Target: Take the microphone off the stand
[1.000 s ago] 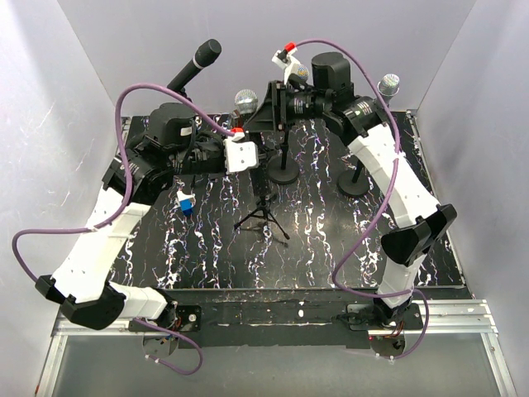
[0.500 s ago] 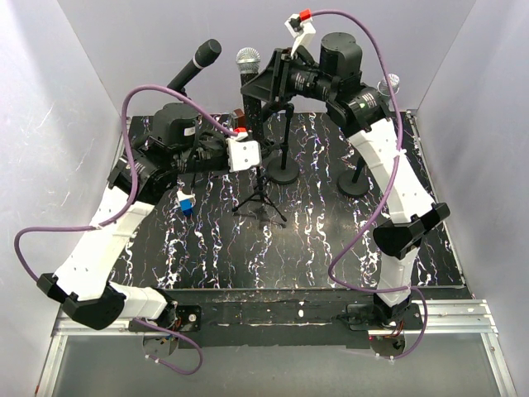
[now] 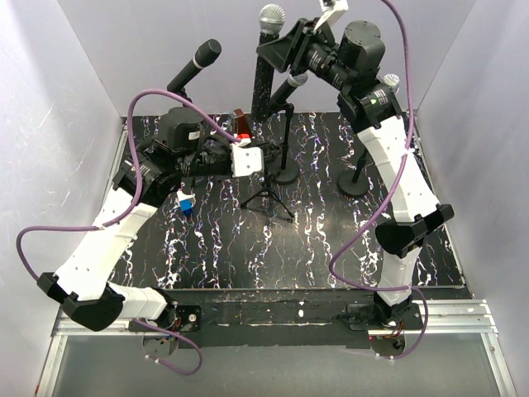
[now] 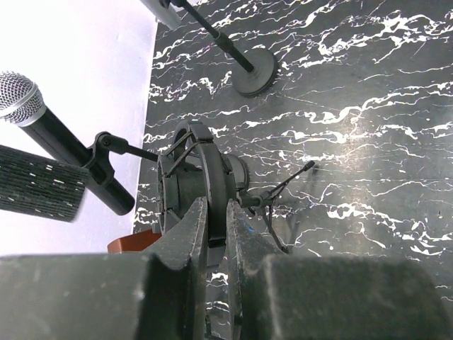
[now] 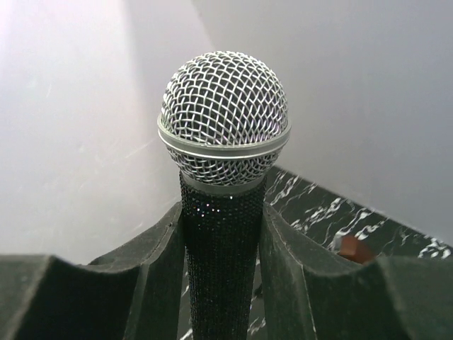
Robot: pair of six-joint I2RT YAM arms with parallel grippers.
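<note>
White walls (image 3: 83, 50) surround a black marbled tabletop (image 3: 215, 248).

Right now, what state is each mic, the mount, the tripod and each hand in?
glitter microphone: out of the mount, held upright above the table
right hand: shut on the glitter microphone
shock mount: empty, on the tripod
left hand: shut on the shock mount
tripod: standing on the table
black microphone: mounted, tilted

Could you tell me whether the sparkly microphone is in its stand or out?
Out: the right gripper holds the microphone aloft, clear of the empty stand mount below.
</note>
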